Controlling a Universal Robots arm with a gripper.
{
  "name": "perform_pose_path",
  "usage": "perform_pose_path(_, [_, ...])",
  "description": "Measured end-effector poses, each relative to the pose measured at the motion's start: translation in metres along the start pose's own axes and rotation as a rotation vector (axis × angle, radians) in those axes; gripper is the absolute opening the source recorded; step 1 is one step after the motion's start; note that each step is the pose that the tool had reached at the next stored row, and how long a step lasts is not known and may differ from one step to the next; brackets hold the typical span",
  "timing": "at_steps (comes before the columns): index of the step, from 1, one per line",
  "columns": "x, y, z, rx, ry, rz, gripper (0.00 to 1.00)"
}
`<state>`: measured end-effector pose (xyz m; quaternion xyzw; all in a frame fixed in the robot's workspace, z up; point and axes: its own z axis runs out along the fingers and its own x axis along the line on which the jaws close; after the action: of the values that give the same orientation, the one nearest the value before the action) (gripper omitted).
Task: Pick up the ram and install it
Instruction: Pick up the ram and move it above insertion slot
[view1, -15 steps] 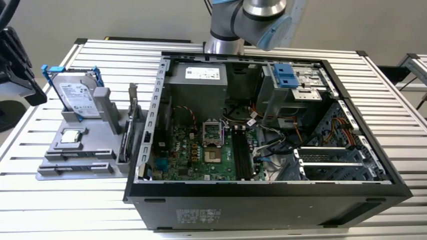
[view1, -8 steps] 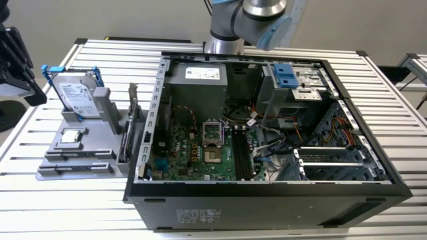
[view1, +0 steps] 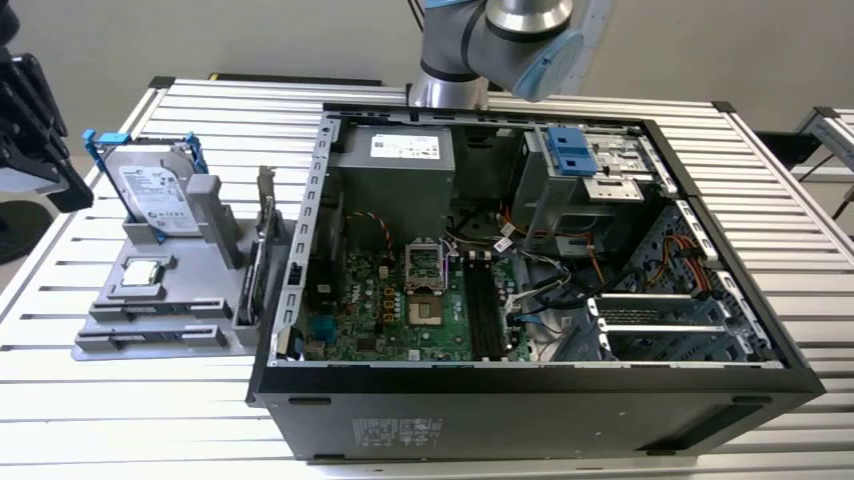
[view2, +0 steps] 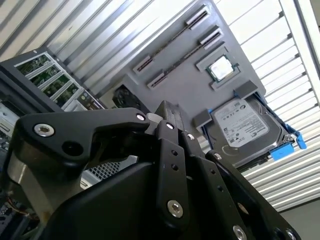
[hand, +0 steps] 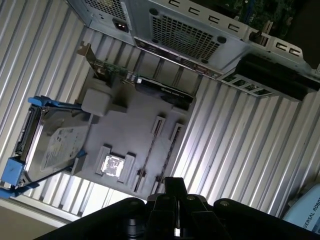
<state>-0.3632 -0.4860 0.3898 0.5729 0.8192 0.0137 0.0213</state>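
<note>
**Ram in its holder, gripper shut and empty above**

Ram (view1: 150, 312) not yet picked up. On edge between a pair of end clips on the grey holder (view1: 114, 345), toward the exterior view's lower left. Seen in the second wrist view as a thin stick (view2: 183, 58), with a second clipped slot running parallel just beside it.

On the same holder:
- Nearest the ram, a processor chip (view1: 140, 272) lying flat in a square recess.
- Beyond the chip, a hard drive (view1: 154, 195) with blue rails, propped up on its side.
- Along the holder's edge nearest the case, an expansion card (view1: 260, 250) standing on edge.

Holder resting on the slatted table (view1: 80, 420), just beside the open computer case (view1: 534, 420). Inside the case, a green motherboard (view1: 387, 300) with long black slots (view1: 481, 315).

Gripper (hand: 174, 184) hanging over the holder, well apart from the ram. Fingers pressed together, clamped on nothing. Arm (view1: 501, 45) at the top of the exterior view, above the case's far edge.
</note>
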Motion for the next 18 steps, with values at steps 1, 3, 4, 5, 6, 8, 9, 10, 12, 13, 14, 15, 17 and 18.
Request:
perform_pose_path(1, [0.0,-0.0001,0.0,0.0001,-0.0004,0.008,0.0])
perform_pose_path(3, [0.0001,-0.0004,0.0001,0.0003,-0.0013,0.03,0.0])
perform_pose_path(4, [0.0002,-0.0006,0.0001,0.0006,-0.0019,0.041,0.0])
perform_pose_path(5, [0.0003,-0.0007,0.0,0.0009,-0.0024,0.052,0.0])
perform_pose_path(6, [0.0003,-0.001,0.0001,0.001,-0.0029,0.063,0.0])
perform_pose_path(8, [0.0004,-0.0011,-0.0001,0.0016,-0.0041,0.086,0.0])
perform_pose_path(9, [0.0004,-0.0012,-0.0001,0.0019,-0.0047,0.099,0.0])
perform_pose_path(10, [0.0004,-0.0013,0.0,0.002,-0.0052,0.111,0.0])
perform_pose_path(12, [0.0004,-0.0014,0.0,0.0024,-0.0062,0.135,0.0])
perform_pose_path(13, [0.0005,-0.0014,0.0001,0.0025,-0.0067,0.146,0.0])
perform_pose_path(14, [0.0005,-0.0014,0.0001,0.0027,-0.0072,0.156,0.0])
perform_pose_path(15, [0.0005,-0.0014,0.0,0.003,-0.0078,0.167,0.0])
perform_pose_path(17, [0.0005,-0.0014,0.0,0.0034,-0.0087,0.184,0.0])
perform_pose_path(18, [0.0005,-0.0014,0.0,0.0035,-0.0092,0.196,0.0])
